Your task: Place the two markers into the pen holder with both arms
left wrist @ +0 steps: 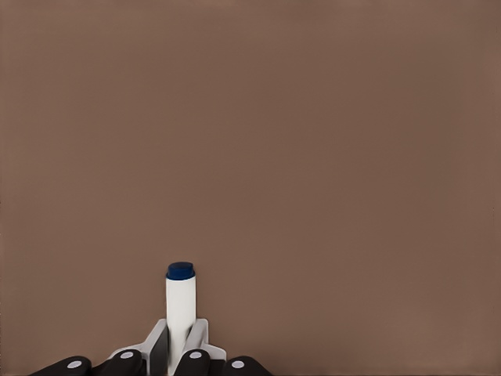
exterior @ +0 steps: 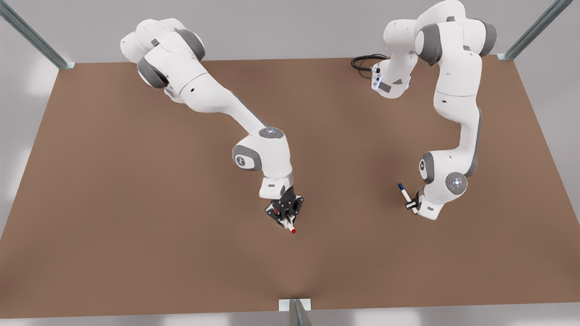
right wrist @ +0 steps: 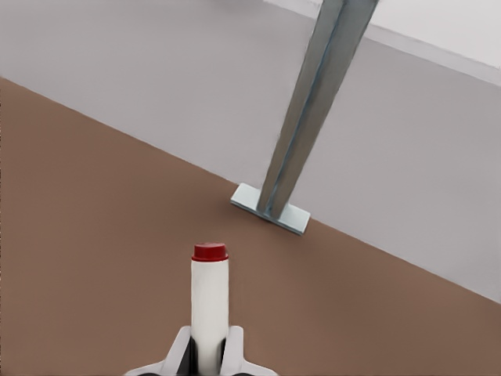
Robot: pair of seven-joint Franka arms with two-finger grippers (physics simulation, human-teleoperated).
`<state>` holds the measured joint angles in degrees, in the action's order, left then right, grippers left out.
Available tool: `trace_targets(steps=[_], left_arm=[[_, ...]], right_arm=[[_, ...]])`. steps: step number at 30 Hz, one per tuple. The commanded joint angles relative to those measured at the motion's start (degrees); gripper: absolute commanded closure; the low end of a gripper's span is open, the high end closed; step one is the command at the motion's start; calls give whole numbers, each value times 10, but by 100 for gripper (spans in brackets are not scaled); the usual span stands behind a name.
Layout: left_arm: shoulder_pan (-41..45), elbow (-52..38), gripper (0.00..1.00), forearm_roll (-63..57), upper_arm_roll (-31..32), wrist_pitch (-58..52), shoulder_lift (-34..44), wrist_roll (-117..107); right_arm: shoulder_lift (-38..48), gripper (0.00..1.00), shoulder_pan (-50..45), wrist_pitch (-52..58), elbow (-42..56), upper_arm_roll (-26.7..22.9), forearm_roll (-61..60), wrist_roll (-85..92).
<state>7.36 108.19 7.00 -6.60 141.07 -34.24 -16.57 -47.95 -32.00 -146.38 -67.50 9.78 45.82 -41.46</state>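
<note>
On my front view, the right gripper (exterior: 285,213) sits just below table centre, at about six o'clock, its fingers closed on the red marker (exterior: 290,227), whose red end pokes out toward five o'clock. From that arm's wrist camera I see the red marker (right wrist: 210,301) clamped between the fingers (right wrist: 182,351), with a metal post (right wrist: 313,110) standing at the edge of the table (right wrist: 94,258) beyond. Over at three o'clock, the left gripper (exterior: 412,206) has its fingers closed on the blue marker (exterior: 404,194), blue end slanting toward eleven o'clock. The left wrist camera shows the blue marker (left wrist: 180,309) pinched between the fingers (left wrist: 159,348) above bare table (left wrist: 313,157).
</note>
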Motion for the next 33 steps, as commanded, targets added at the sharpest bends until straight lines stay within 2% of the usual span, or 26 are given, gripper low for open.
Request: trace_targets(steps=[1, 2, 3, 5, 7, 11, 20, 21, 22, 26, 27, 28, 29, 30, 31, 33], left_arm=[[-1, -12, 79, 3, 0, -6, 4, 35], [-1, -38, 79, 7, 0, -28, 23, 80], [1, -54, 79, 8, 11, -29, 37, 102], [1, -80, 79, 8, 36, -49, 58, 112], [-3, -95, 79, 59, 37, -54, 59, 156], [-3, -96, 79, 59, 37, -54, 55, 167], [0, -96, 79, 59, 38, -54, 53, 167], [0, -96, 79, 59, 38, -54, 53, 167], [0, -96, 79, 59, 38, -54, 54, 167], [1, -112, 79, 60, 39, -81, 56, 167], [4, -155, 79, 59, 41, -151, 57, 167], [6, -176, 79, 57, 48, -185, 58, 167], [13, -224, 79, 51, 58, -271, 57, 174], [34, -241, 79, 52, 59, -305, 57, 182], [35, -248, 79, 65, 69, -307, 58, 195], [34, -319, 79, 98, 131, -303, 27, 246]], right_arm=[[-12, 79, -16, -18, 16, -12, 79, -554], [-20, 79, -56, -26, 20, -54, 81, -593], [-24, 79, -64, -27, 16, -64, 133, -652], [-29, 79, -67, -27, 8, -64, 197, -710], [-41, 79, -62, -28, 4, -64, 276, -768], [-60, 79, -60, -27, -1, -65, 362, -838], [-48, 79, -68, -21, -68, -65, 377, -876], [-44, 74, -67, -21, -69, -64, 377, -884], [-43, 2, -65, -21, -69, -61, 376, -885], [-38, 0, -63, -22, -69, -60, 373, -880], [-24, 0, -59, -22, -69, -59, 358, -863], [-12, 0, -51, -21, -69, -51, 289, -794], [19, 0, -45, 40, -53, -48, 94, -593], [58, 0, -39, 127, -43, -48, -42, -439], [107, 0, -7, 205, -45, -48, -140, -312], [222, 0, 62, 364, -45, -47, -301, -83]])
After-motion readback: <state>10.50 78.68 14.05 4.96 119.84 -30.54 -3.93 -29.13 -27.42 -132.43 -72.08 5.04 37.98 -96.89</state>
